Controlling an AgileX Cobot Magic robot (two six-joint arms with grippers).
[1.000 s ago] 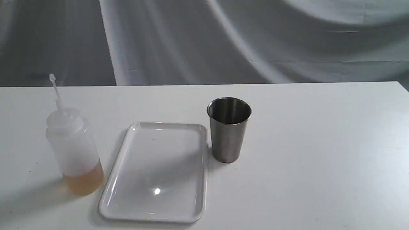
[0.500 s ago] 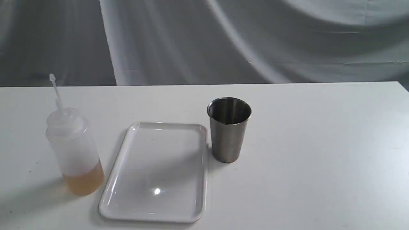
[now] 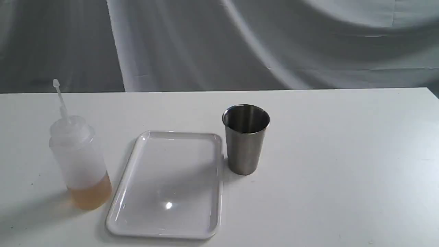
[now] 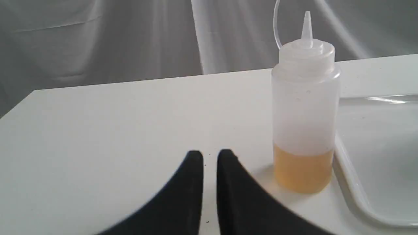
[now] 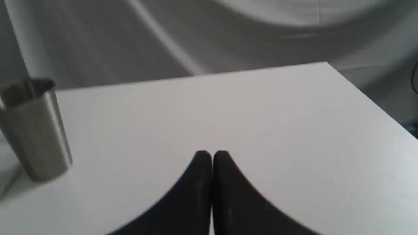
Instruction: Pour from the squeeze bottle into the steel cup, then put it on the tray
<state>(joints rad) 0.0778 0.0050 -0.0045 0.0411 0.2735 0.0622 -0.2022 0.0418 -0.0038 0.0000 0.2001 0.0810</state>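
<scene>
The squeeze bottle [image 3: 80, 161] stands upright on the left of the table, with amber liquid at its bottom and its thin nozzle pointing up. Just right of it lies the white tray [image 3: 161, 235], with nothing on it. The steel cup [image 3: 245, 144] stands upright by the tray's far right corner. Neither gripper shows in the exterior view. My left gripper [image 4: 210, 156] hovers low beside the squeeze bottle [image 4: 303, 114], apart from it, its black fingers nearly together and holding nothing; the tray [image 4: 375, 156] lies to the right of the bottle. My right gripper [image 5: 212, 156] is shut and empty, well away from the steel cup [image 5: 34, 130].
The white table [image 3: 343, 154] ends at its back edge against a grey draped cloth [image 3: 240, 44]. Its right rear corner [image 3: 427, 88] shows in the exterior view. The right wrist view shows the table's side edge [image 5: 372, 98] dropping off.
</scene>
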